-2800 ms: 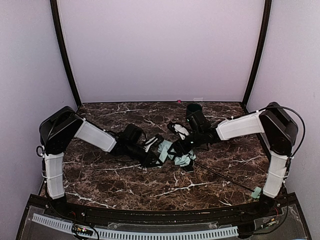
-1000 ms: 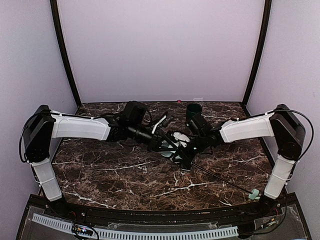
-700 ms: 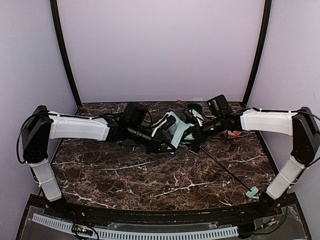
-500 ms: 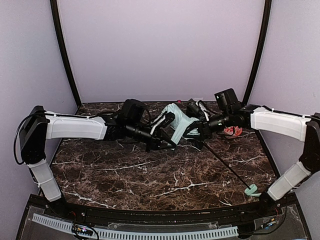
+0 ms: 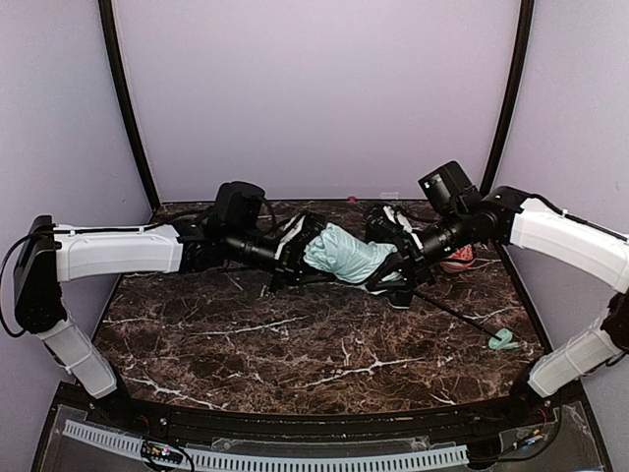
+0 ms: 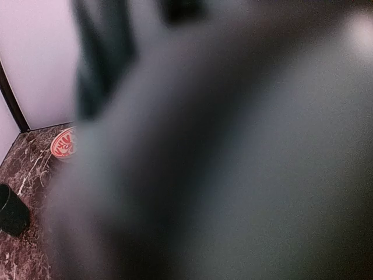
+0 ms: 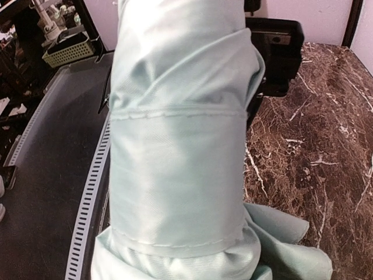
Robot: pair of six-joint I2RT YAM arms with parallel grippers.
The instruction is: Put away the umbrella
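The umbrella (image 5: 344, 254) is a pale mint bundle held level above the back of the table, between my two arms. My left gripper (image 5: 295, 252) is shut on its left end, and dark blur fills almost all of the left wrist view. My right gripper (image 5: 395, 264) grips its right end. There the mint fabric (image 7: 175, 146), with a stitched seam across it, fills the middle of the right wrist view and hides the fingers. The thin black shaft (image 5: 457, 315) slopes down to the right. The small mint handle (image 5: 502, 339) rests on the table.
A red and white dish (image 5: 458, 259) lies behind the right gripper, also visible as the dish (image 6: 63, 143). A dark cup (image 6: 11, 211) stands on the marble table (image 5: 295, 354). The left arm's black wrist block (image 7: 274, 46) sits just beyond the fabric. Purple walls close in three sides.
Both arms have reached toward the back and lifted the umbrella off the table. The canopy now hangs as one bundle between them, and the handle has slid a little toward the back.
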